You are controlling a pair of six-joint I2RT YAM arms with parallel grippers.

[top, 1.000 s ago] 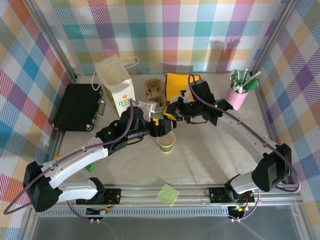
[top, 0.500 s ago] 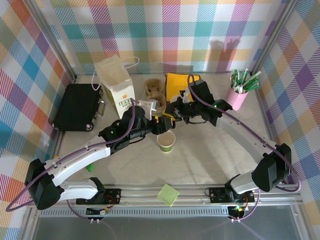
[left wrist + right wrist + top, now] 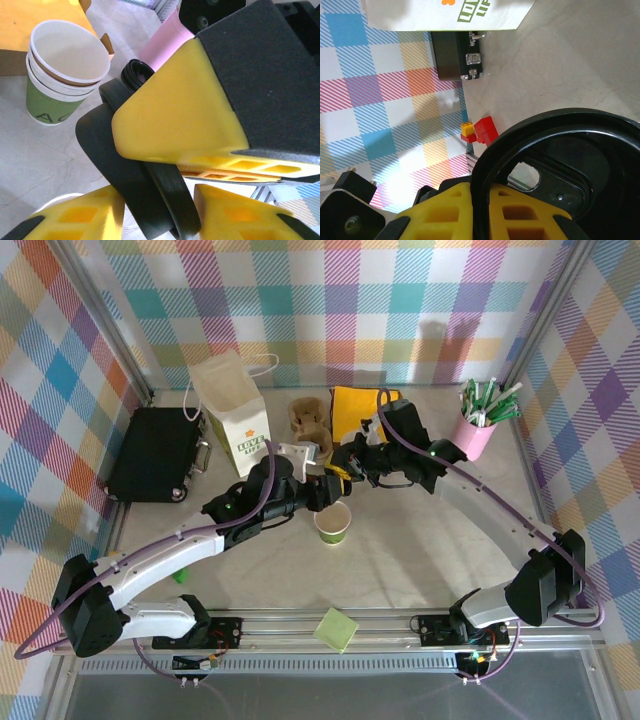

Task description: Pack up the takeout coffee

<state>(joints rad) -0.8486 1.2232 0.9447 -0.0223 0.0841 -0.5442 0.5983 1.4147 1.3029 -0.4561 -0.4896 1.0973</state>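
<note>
Right wrist view chops the black lid [image 3: 570, 165] off at the right and bottom edges and the paper bag [image 3: 445, 10] at the top, the left wrist one mostly hides the pink cup [image 3: 164, 41], and there's no telling whether the left gripper [image 3: 160, 215] actually grips that lid.

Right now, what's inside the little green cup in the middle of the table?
The cup looks empty: only its pale inside shows from above. Nothing covers it; the black lid is held by the right gripper.

takeout coffee [image 3: 333, 524]: upright on table | left hand [image 3: 324, 490], right hand [image 3: 343, 470]: close together just behind it | paper bag [image 3: 232, 412]: upright
</note>
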